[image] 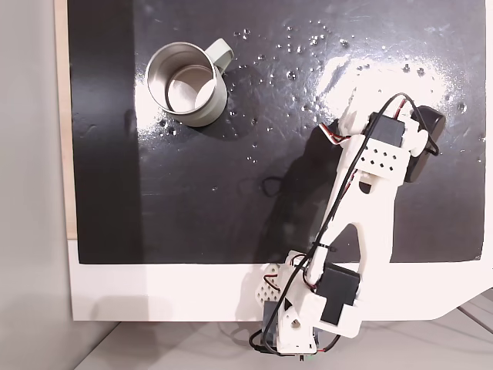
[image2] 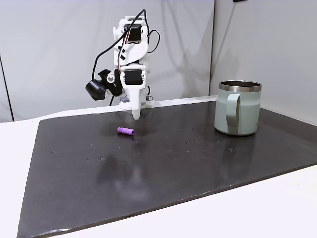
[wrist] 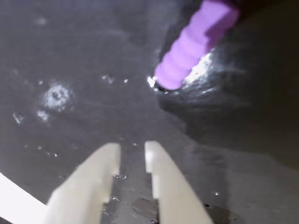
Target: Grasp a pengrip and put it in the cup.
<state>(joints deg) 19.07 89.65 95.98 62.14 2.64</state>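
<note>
The pengrip [image2: 126, 131] is seen lying on its side on the black mat [image2: 168, 163], in front of the gripper [image2: 135, 117] and well apart from the cup [image2: 237, 115], which stands upright at the far right of that fixed view. Nothing is held: in the wrist view the two pale fingers [wrist: 100, 163] are shown close together with only a narrow slot between them, the mat visible through it, and the gripper [wrist: 132, 151] is seen short of the pengrip [wrist: 194, 44], which lies ahead and to the right.

The pengrip is judged to be very light and soft, so it may be squashed slightly under pressure, and its ribs should give the fingers purchase. Because it is a cylinder it may be rolled away by a glancing touch. It is best taken across its middle, with the fingers spread wider first and set on either side of its long axis.

The height of the gripper above the mat is given by the side-on fixed view, where the tip hangs above the surface. In the top-down fixed view the shiny inside of the cup [image: 187, 85] and its open mouth are shown, along with the arm [image: 362, 200]. The ribbing and the offset from the fingers are supplied by the wrist view.
</note>
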